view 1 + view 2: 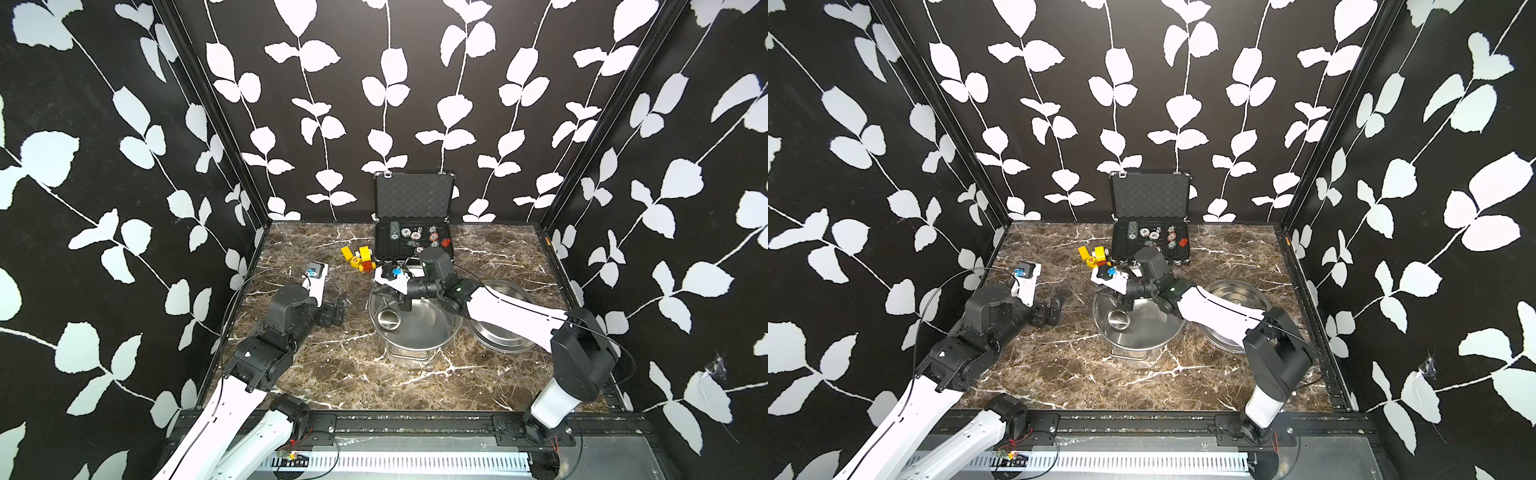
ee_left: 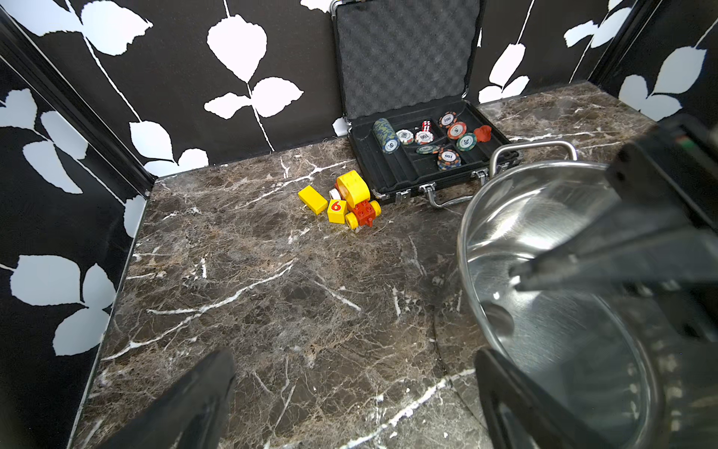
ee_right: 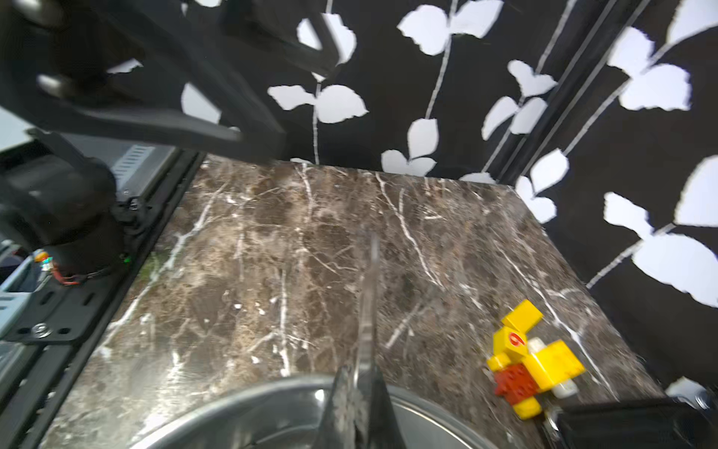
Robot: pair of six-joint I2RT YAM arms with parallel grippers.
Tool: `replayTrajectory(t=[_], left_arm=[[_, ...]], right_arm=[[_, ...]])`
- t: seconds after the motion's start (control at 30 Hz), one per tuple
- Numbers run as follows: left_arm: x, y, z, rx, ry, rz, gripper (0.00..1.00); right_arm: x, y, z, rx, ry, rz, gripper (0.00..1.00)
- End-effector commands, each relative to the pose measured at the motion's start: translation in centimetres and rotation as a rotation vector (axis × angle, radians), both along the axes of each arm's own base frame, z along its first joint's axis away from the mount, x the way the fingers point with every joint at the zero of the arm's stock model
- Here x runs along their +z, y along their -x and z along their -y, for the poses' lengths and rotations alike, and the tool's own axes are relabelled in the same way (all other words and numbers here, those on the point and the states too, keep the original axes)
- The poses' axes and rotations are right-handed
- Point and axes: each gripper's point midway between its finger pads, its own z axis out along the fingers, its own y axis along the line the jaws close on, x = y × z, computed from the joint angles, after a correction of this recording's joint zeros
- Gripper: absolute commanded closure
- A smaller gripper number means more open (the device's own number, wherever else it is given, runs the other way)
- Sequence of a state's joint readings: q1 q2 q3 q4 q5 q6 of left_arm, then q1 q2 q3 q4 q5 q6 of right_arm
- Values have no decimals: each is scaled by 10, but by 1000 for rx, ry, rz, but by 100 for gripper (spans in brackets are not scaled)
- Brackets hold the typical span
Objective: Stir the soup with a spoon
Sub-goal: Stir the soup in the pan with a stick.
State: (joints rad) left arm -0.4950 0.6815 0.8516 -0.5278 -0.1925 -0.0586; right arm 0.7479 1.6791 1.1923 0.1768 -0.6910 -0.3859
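Your right gripper point(image 1: 405, 304) is clenched on the handle of the ladle point(image 1: 390, 319). Its round bowl hangs inside the pot point(image 1: 432, 328), toward the pot's left wall in both top views; you cannot tell whether it touches the bottom. The pot stands on the marble table point(image 1: 332, 374) just below the centre of the frame, its bare steel inside shining. Your left gripper point(image 1: 337, 309) sits left of the pot, apart from it, fingers spread wide and holding nothing. The lid point(image 1: 498, 340) lies right of the pot, partly under the right arm. A chip case point(image 1: 413, 245) and toy blocks point(image 1: 359, 258) sit above.
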Motion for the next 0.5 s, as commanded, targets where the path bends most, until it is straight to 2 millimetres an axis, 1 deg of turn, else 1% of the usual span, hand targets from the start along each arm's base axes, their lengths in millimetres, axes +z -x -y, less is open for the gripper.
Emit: replayTrajectory(t=[0.0, 0.03, 0.13, 0.17, 0.2, 0.37, 0.47], left_arm=[[3, 3, -3, 5, -8, 10, 1], [3, 3, -3, 5, -9, 9, 1], [4, 2, -2, 1, -8, 12, 1], [5, 2, -2, -1, -9, 12, 1], [5, 1, -1, -2, -9, 13, 1], [4, -3, 3, -11, -6, 12, 1], [2, -6, 8, -24, 1, 3, 1]], right_arm=[[31, -18, 10, -20, -108, 45, 100], [31, -24, 18, -44, -112, 40, 100], [32, -30, 43, -100, -113, 39, 100], [35, -31, 54, -123, -115, 47, 100], [37, -31, 68, -152, -111, 52, 100], [30, -27, 117, -262, -79, 49, 100], [25, -20, 140, -314, -59, 45, 100]])
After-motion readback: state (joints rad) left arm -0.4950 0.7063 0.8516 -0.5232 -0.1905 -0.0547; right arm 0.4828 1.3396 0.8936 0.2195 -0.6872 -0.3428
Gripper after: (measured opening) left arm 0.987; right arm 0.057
